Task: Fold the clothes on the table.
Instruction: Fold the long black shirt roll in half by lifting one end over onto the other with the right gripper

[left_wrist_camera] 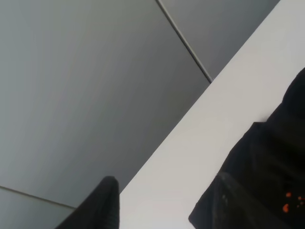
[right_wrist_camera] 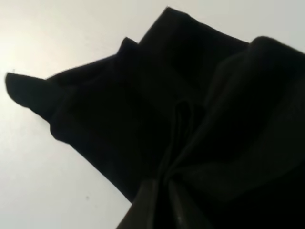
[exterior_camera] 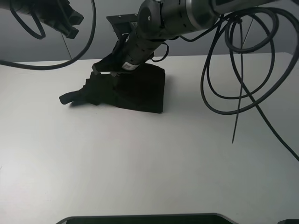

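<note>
The clothes point(exterior_camera: 140, 91), a black T-shirt, lie bunched in a partly folded heap at the back middle of the white table point(exterior_camera: 140, 158). My right gripper point(exterior_camera: 98, 70) reaches across from the upper right and is shut on a fold of the cloth near the middle of the heap's back edge. In the right wrist view its fingers point(right_wrist_camera: 147, 205) pinch a gathered ridge of the black fabric point(right_wrist_camera: 119, 109). My left gripper point(exterior_camera: 70, 23) hangs high at the back left, away from the shirt. One finger point(left_wrist_camera: 102, 205) shows with nothing against it. A shirt corner with small red dots point(left_wrist_camera: 267, 181) lies below it.
Loose black cables point(exterior_camera: 238, 70) loop down from the right arm over the right side of the table. A dark edge point(exterior_camera: 140, 218) runs along the table's near side. A grey wall point(left_wrist_camera: 86, 86) stands behind the table's back edge.
</note>
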